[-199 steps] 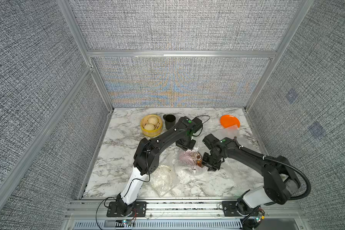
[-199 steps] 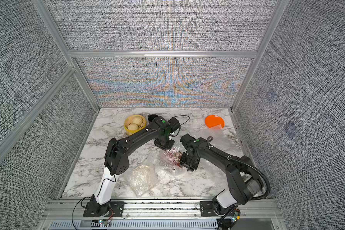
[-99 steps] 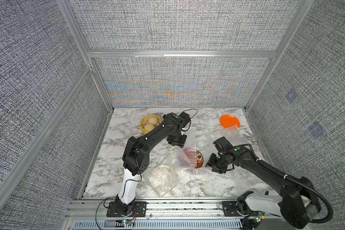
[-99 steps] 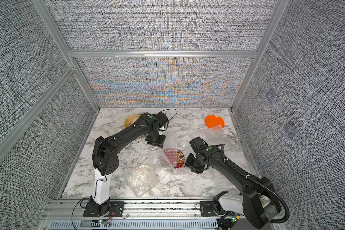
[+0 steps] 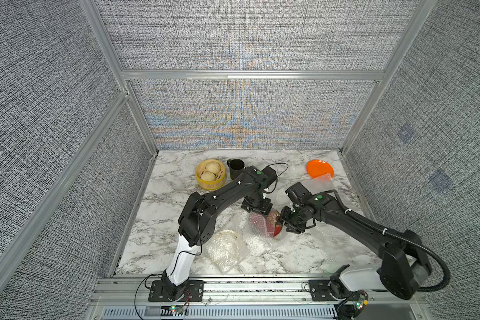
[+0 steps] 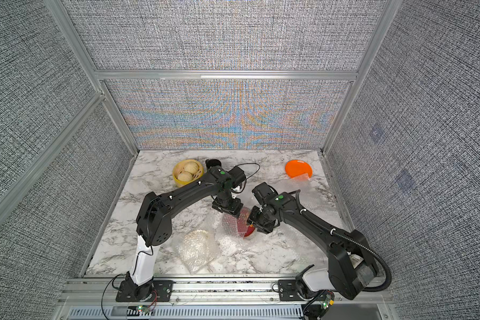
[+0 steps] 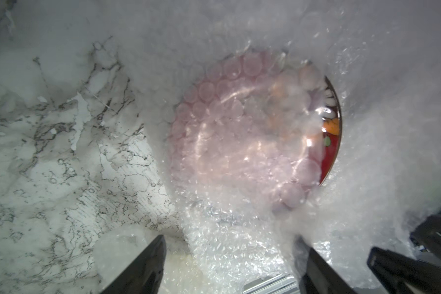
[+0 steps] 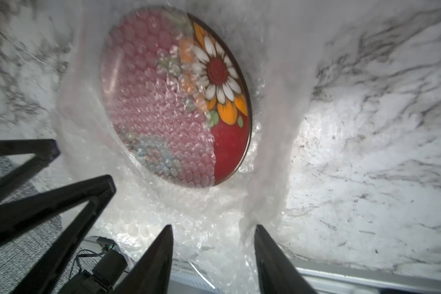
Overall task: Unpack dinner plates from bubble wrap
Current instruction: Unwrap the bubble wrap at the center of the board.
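Note:
In both top views the dark red dinner plate [image 5: 275, 227] [image 6: 245, 230] lies mid-table, mostly under clear bubble wrap [image 5: 257, 224]. The right wrist view shows its bare flowered edge [image 8: 227, 142] beside the covered part. My left gripper [image 5: 257, 213] [image 7: 229, 254] hangs over the plate's far edge, open, with loose wrap [image 7: 239, 229] between its fingers. At the plate's right edge my right gripper [image 5: 287, 223] [image 8: 213, 239] is open too, a fold of wrap [image 8: 262, 178] against one finger. An orange plate [image 5: 319, 168] sits bare at the back right. A wrapped bundle [image 5: 225, 249] lies near the front.
A yellow steamer basket [image 5: 210, 174] with buns and a black cup [image 5: 236, 167] stand at the back, close behind my left arm. A loose sheet of bubble wrap [image 5: 320, 181] lies against the orange plate. The marble table [image 5: 161, 210] is walled on three sides.
Both grippers were shut at the red plate's wrap and have opened. The arms swung apart from the plate, then came back over it.

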